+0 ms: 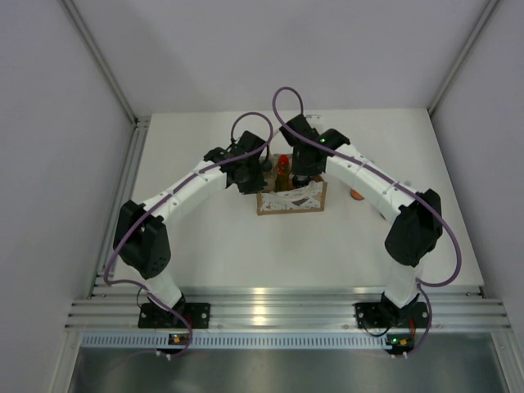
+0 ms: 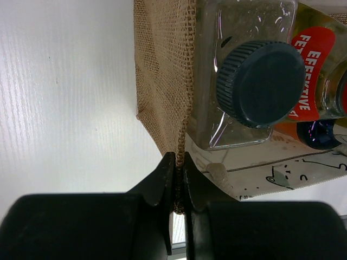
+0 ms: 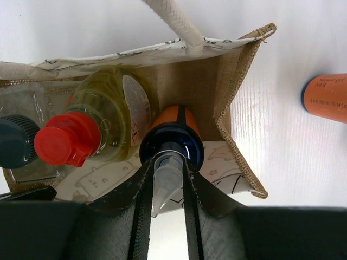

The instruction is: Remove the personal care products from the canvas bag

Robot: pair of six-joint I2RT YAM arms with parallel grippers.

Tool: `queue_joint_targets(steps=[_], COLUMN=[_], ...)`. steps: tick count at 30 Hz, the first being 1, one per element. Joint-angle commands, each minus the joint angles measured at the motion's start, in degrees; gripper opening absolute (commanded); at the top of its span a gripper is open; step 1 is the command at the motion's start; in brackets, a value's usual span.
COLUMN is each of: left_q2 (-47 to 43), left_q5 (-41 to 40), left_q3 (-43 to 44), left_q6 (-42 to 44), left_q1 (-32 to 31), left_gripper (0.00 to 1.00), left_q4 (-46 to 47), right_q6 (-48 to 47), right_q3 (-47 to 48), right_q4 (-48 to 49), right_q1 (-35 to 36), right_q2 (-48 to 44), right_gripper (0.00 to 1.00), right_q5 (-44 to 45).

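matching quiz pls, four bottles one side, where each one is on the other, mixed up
1. clear square bottle with dark ribbed cap
2. yellow-green bottle with red cap
3. orange bottle with dark-blue cap and clear nozzle
4. orange bottle with dark lettering

a. lying on the white table, outside the tan canvas bag
b. nozzle between the right tool's fingers
c. in the bag, middle
d. in the bag, by the seam the left tool pinches

Pairs: 1-d, 2-c, 3-b, 4-a

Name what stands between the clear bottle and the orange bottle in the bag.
The red-capped yellow-green bottle stands between them, upright in the bag; the right wrist view shows it.
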Motion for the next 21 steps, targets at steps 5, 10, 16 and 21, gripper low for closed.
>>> queue_joint_targets(steps=[5, 10, 16, 21], left_q2=[-2.4, -2.5, -2.6, -2.6], left_q5=[1.5, 1.5, 1.2, 1.2], left_q3=[0.3, 0.3, 0.2, 0.2], left_q6=[0.4, 0.3, 0.3, 0.2], left_q1=[-0.4, -0.3, -0.3, -0.2], left_gripper=[0.01, 0.01, 0.01, 0.01], left_q4=[-1.6, -1.6, -1.6, -1.6], right_q6=[-0.9, -1.1, -1.7, -3.9], right_q3=[-1.2, -2.0, -2.3, -0.8], right_q4=[-1.2, -1.3, -1.2, -0.5], right_q1=[1.5, 1.4, 1.6, 1.5], right_q2=[1.3, 2.0, 2.1, 2.3], right_gripper=[0.24, 0.26, 0.16, 0.04], right_q5=[1.2, 1.4, 1.3, 0.8])
